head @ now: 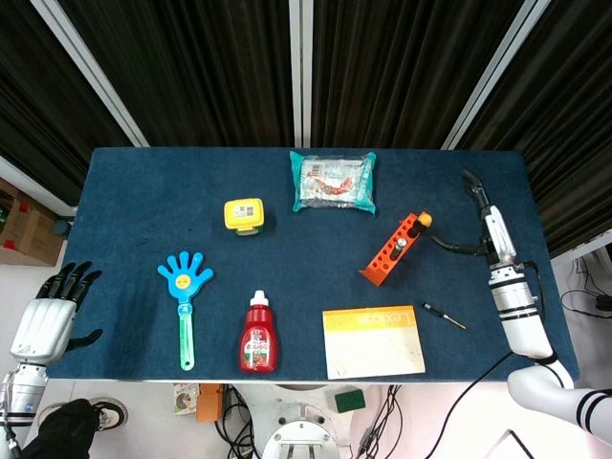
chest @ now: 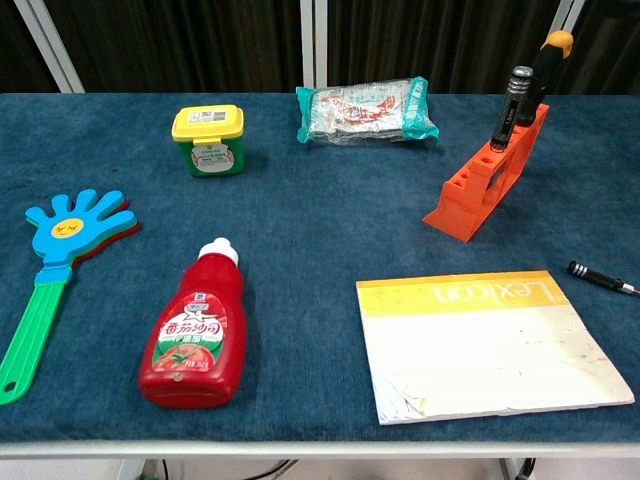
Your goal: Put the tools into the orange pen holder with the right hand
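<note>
The orange pen holder (head: 388, 253) (chest: 482, 187) lies slanted at the table's right middle. Two tools stand in its far end: a black-handled one (head: 402, 243) (chest: 511, 104) and one with an orange cap (head: 424, 221) (chest: 551, 58). A small black screwdriver (head: 445, 316) (chest: 599, 277) lies loose on the cloth, right of the notebook. My right hand (head: 484, 218) hovers to the right of the holder, fingers stretched out and holding nothing; the chest view does not show it. My left hand (head: 50, 308) hangs off the table's left edge, fingers spread and empty.
A yellow-topped notebook (head: 373, 340) (chest: 490, 340) lies at the front. A ketchup bottle (head: 258, 335), a blue hand clapper (head: 184, 287), a yellow-lidded tub (head: 244, 213) and a green snack packet (head: 333, 181) are spread over the blue table (head: 143, 191).
</note>
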Robot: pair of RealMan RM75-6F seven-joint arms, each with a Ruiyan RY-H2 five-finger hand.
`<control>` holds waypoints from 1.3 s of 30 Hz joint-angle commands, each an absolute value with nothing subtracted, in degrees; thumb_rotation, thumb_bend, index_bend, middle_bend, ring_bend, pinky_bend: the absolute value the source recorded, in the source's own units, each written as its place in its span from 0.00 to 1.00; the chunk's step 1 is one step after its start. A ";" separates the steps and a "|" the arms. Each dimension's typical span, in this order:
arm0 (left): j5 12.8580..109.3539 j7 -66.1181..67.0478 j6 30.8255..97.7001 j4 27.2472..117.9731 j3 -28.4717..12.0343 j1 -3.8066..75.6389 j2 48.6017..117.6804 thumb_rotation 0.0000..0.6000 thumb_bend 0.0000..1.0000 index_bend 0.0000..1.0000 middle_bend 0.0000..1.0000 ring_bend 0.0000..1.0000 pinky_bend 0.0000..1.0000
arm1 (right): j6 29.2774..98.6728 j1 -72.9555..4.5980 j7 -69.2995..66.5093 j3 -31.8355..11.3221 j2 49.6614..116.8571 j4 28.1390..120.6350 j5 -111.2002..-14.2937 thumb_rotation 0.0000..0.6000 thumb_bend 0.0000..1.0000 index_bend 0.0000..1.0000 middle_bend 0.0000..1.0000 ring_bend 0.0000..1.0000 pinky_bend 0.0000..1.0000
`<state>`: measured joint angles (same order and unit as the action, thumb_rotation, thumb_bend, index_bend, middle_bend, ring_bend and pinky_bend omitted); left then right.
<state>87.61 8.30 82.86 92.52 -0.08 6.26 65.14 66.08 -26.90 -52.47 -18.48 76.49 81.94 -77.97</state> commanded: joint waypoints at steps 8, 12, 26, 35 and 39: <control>87.76 8.50 83.03 92.69 -0.03 6.21 65.17 1.00 0.05 0.15 0.07 0.03 0.18 | 79.41 -19.56 -44.39 -12.54 74.06 82.33 -86.33 1.00 0.27 0.04 0.00 0.00 0.00; 87.83 8.76 82.85 92.72 0.09 6.26 65.26 1.00 0.05 0.15 0.07 0.03 0.18 | 79.94 -16.74 -38.34 -7.93 72.05 82.10 -88.40 1.00 0.33 0.13 0.01 0.00 0.00; 88.15 10.50 83.29 93.20 0.36 5.99 65.74 1.00 0.05 0.15 0.07 0.03 0.19 | 61.88 -18.33 -9.79 -0.88 67.43 94.86 -79.78 1.00 0.30 0.28 0.03 0.00 0.00; 88.66 9.40 83.64 92.94 0.49 5.85 65.32 1.00 0.05 0.15 0.07 0.03 0.19 | 58.58 -20.61 4.75 -2.98 74.29 95.17 -68.36 1.00 0.30 0.32 0.04 0.00 0.00; 89.02 8.99 83.82 92.86 0.61 5.79 65.17 1.00 0.05 0.15 0.07 0.03 0.19 | 58.55 -21.63 10.24 -3.62 76.79 94.64 -64.50 1.00 0.30 0.34 0.04 0.00 0.00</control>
